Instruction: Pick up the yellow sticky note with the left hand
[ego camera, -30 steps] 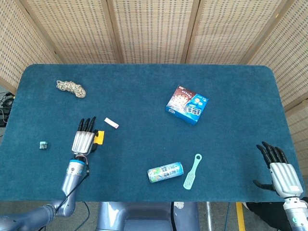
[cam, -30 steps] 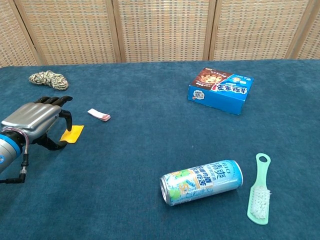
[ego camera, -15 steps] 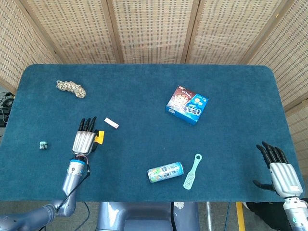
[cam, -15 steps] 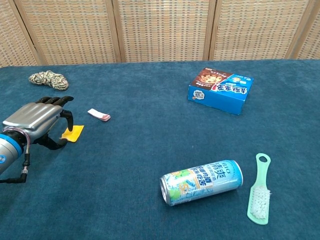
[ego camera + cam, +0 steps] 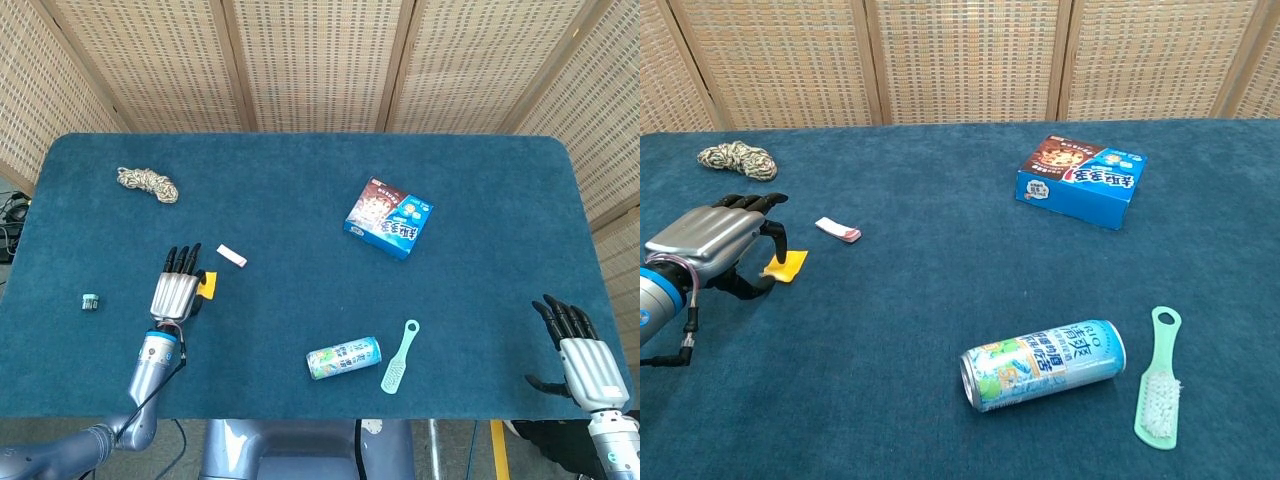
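The yellow sticky note [image 5: 208, 285] [image 5: 787, 265] lies on the blue table cloth at the left, only a small part of it showing. My left hand [image 5: 175, 290] [image 5: 710, 245] is right against it, palm down. Its fingers curl over the note's left edge and the thumb comes in from the near side, so the note looks pinched between them. My right hand [image 5: 585, 360] hovers over the table's near right corner with its fingers spread, holding nothing. The chest view does not show it.
A small white and pink block [image 5: 231, 256] [image 5: 838, 230] lies just beyond the note. A rope coil [image 5: 148, 183] sits far left, a tiny clip [image 5: 90, 301] near left. A blue snack box [image 5: 389, 217], a can [image 5: 343, 358] and a green brush [image 5: 399, 357] lie to the right.
The left hand's fingers have closed further over the note, so less yellow shows than a second ago. The right hand has not moved.
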Available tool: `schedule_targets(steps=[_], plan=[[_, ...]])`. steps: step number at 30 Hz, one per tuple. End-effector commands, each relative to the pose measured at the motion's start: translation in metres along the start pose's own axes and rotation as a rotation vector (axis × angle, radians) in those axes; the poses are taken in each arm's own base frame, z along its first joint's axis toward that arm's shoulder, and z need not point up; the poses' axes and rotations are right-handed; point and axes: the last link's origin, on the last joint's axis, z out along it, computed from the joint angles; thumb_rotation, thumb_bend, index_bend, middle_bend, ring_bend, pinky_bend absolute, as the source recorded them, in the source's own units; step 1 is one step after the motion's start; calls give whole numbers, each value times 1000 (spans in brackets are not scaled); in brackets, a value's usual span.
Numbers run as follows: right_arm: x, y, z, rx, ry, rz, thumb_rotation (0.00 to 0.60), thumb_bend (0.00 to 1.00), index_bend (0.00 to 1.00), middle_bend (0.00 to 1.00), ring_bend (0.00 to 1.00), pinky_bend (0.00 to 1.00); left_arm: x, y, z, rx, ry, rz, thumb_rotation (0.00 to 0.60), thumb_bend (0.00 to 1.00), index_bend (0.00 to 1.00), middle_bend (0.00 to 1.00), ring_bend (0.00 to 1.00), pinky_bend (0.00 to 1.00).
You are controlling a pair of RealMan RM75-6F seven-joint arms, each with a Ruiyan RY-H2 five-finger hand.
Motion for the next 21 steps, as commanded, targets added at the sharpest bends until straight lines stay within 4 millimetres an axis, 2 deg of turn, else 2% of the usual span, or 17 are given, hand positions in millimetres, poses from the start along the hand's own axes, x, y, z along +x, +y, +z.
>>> schedule_targets(steps=[1,21], plan=[[0,0,0,0,0,0,600,0,0,0,0,0,0,0,0,-3,0,-1,600,438,487,0,0,0],[0,0,0,0,1,0,600,0,0,0,0,0,0,-1,-1,-5,-19,-24,600,443,531,0,0,0]])
